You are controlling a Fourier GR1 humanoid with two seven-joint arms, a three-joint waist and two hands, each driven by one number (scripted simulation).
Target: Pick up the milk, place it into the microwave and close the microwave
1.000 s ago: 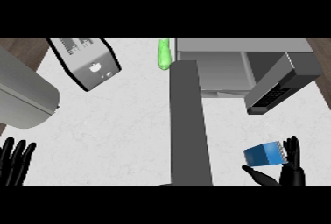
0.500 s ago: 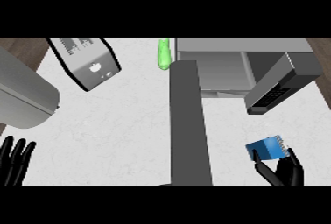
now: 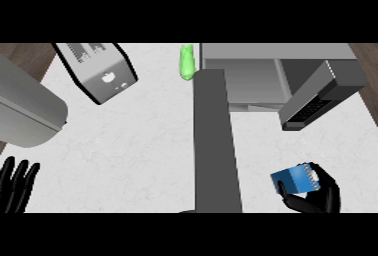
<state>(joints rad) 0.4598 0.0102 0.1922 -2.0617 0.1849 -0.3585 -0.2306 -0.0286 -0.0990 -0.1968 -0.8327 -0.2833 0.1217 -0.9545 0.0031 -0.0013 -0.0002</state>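
The microwave (image 3: pixel 255 82) stands open at the top right, and its cavity is reachable from the front. Its open door (image 3: pixel 216 140) stretches down the middle of the counter (image 3: pixel 140 150) like a wall — it separates left side from right. Right of the door, a dark keypad panel (image 3: pixel 317 97) narrows the bare passage toward the cavity.

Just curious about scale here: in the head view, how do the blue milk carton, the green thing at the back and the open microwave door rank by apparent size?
1. Microwave door, by far.
2. Milk carton.
3. Green object.
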